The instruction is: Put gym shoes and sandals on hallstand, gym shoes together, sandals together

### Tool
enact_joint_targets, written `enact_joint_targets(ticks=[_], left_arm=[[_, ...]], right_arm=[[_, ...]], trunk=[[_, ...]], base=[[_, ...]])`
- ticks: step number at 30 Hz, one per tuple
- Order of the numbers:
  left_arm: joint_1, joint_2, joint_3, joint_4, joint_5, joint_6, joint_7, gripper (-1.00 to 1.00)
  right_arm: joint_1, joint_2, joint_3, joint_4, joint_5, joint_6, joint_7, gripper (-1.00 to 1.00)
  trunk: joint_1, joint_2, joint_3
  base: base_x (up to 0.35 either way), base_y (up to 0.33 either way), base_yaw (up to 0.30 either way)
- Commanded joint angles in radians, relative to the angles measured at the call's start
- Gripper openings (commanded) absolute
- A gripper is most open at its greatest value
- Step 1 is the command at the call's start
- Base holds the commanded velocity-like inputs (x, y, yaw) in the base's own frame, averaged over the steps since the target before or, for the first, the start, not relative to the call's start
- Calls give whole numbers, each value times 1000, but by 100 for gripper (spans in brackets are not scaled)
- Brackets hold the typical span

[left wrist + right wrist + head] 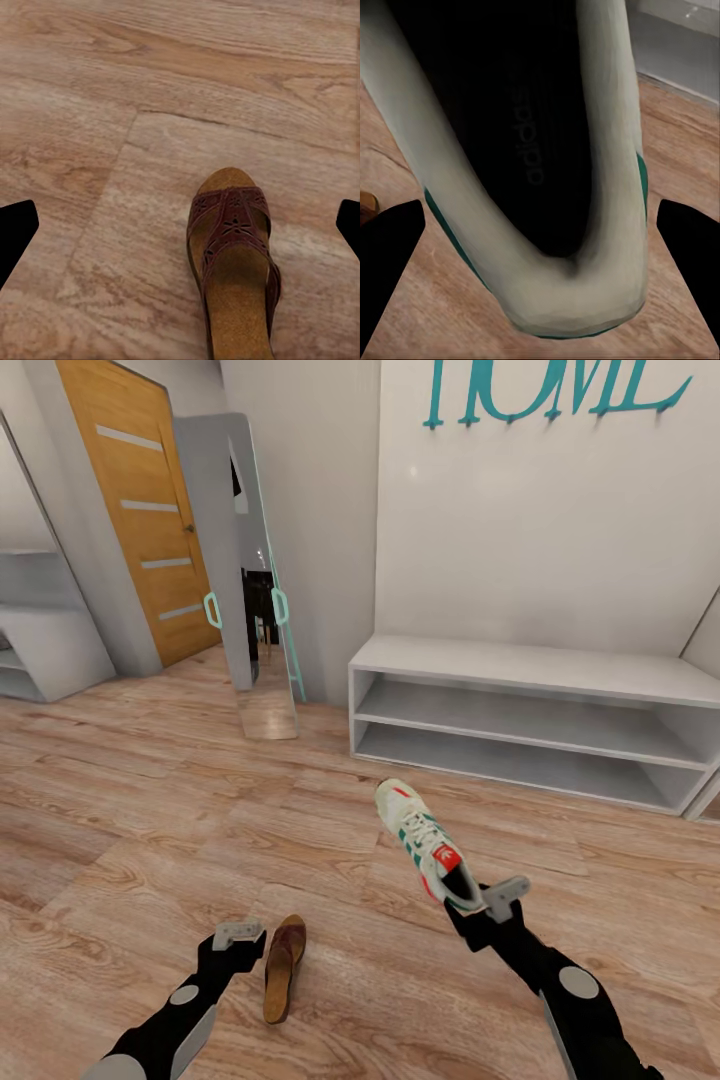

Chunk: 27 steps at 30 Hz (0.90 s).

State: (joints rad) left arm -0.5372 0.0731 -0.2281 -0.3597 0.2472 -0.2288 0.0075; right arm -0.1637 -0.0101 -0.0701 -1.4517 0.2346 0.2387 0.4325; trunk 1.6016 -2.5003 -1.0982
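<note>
**Shoe status: one sneaker raised, one sandal on floor**

White gym shoe (428, 844) with green stripes and red-orange tongue label, lower centre-right of head view, lifted clear of corridor floor (130, 810), toe up-left. Brown sandal (283, 967) lower centre-left, flat on the planks. Pale low two-shelf bench (540, 665) against wall, centre right; both open shelves bare.

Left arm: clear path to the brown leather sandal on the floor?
Probably yes. The brown leather sandal lies alone on the wood-plank floor just ahead of the open left gripper, with nothing between them.
</note>
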Motion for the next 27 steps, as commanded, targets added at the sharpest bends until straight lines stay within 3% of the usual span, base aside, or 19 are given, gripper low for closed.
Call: enact_joint_targets(ticks=[1,4,7,22,27], left_arm=[[0,1,-8,1,11,-4,1,100],[-1,1,-8,1,12,-4,2,100],[-1,1,-7,1,12,-4,2,100],[3,-9,-6,14,24,-53,10,100],[3,-14,-5,14,65,-56,29,100]], right_arm=[[0,0,-31,-2,7,6,34,-100],[0,0,-95,-3,6,9,99,-100],[0,-1,-127,-4,7,11,149,-100],[0,0,-134,0,6,13,164,-100],[0,1,-134,1,6,13,164,-100]], trunk=[[0,0,-1],[0,0,-1],[0,0,-1],[0,0,-1],[0,0,-1]], base=[[0,0,0],[20,0,0],[145,0,0],[35,0,0],[0,0,0]])
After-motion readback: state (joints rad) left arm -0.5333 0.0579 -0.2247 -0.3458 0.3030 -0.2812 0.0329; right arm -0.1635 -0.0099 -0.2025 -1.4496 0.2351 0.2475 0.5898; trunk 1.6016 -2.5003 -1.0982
